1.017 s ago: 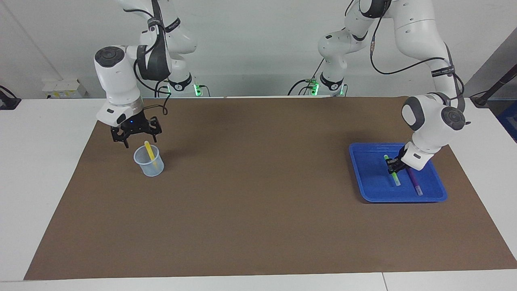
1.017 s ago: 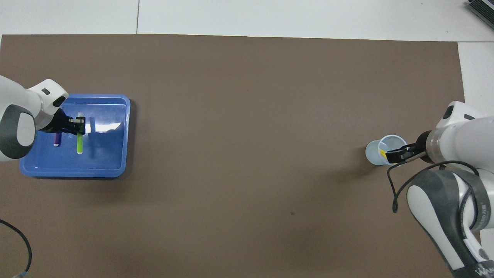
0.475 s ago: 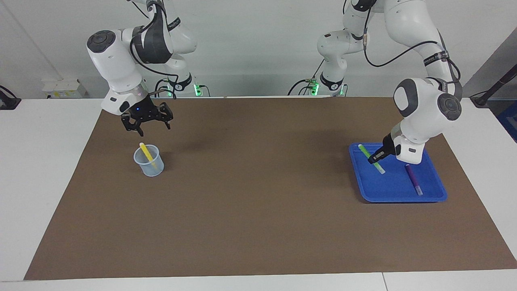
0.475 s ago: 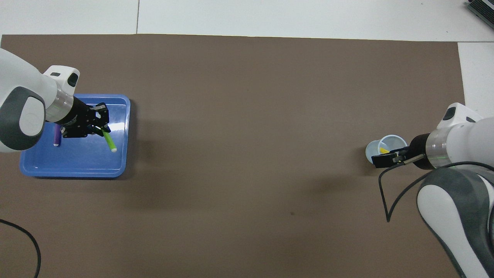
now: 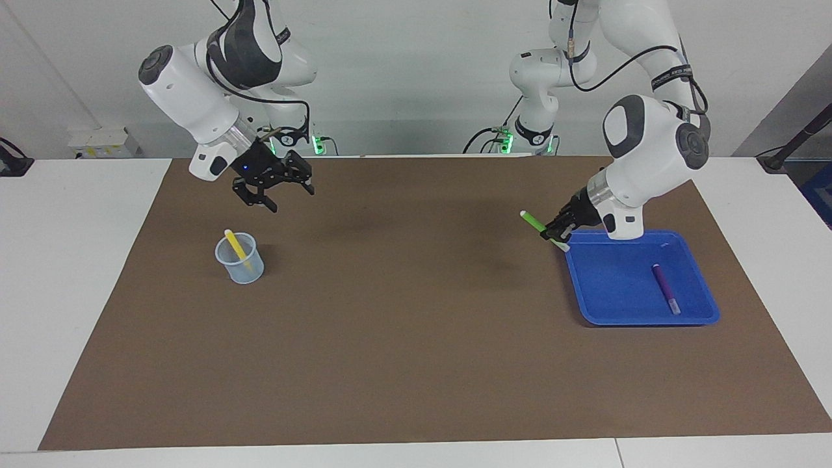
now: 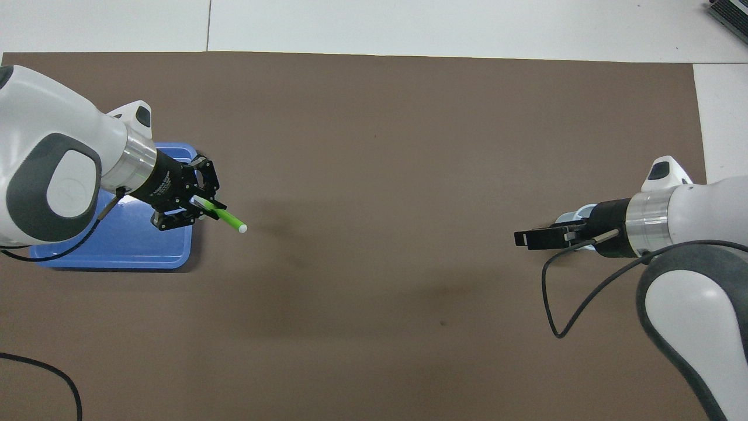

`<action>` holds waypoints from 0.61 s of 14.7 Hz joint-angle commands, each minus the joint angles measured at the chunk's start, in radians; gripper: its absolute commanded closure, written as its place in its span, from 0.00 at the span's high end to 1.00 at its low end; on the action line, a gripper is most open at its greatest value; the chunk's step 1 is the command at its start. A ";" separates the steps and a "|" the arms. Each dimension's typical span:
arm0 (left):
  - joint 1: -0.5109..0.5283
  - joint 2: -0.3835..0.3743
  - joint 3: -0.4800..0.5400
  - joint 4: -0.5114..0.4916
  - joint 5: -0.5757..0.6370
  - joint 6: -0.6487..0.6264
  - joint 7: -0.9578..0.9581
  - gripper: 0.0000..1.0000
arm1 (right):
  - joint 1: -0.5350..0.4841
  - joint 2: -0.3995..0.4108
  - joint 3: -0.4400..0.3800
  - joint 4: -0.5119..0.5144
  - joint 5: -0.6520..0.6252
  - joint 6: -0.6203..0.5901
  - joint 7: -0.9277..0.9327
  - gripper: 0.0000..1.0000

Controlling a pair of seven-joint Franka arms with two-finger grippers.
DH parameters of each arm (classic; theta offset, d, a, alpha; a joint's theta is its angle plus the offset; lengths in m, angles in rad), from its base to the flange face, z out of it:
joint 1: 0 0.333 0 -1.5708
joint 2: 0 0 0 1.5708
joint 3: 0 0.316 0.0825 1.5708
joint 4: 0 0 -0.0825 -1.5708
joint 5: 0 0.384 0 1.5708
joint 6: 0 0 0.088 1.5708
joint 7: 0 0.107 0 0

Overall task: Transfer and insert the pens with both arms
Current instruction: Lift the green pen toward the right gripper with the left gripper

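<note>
The hand-over step is under way. The left gripper (image 5: 558, 232) has its jaws clamped on the green pen (image 5: 534, 223) and carries it in the air over the mat at the blue tray's (image 5: 699, 317) edge, toward the tabletop's middle. In the overhead view the pen points to about 4 o'clock. The right gripper (image 5: 276, 194), jaws apart and empty, hangs over the mat at about 1 o'clock from the cup (image 5: 240, 268) as the facing view shows it. Next, I'd judge, the two must meet mid-table, and the right jaws need to line up with the pen's free end.

A second ago the green pen lay in the tray beside the purple pen (image 5: 665, 288); now it is lifted clear. The right gripper has risen from the cup, where the yellow pen (image 5: 235, 244) stays leaning.
</note>
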 commanded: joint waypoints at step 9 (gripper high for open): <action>-0.274 -0.023 0.014 -0.036 -0.146 0.195 -0.597 0.00 | 0.252 0.010 0.001 -0.013 0.203 0.235 0.218 1.00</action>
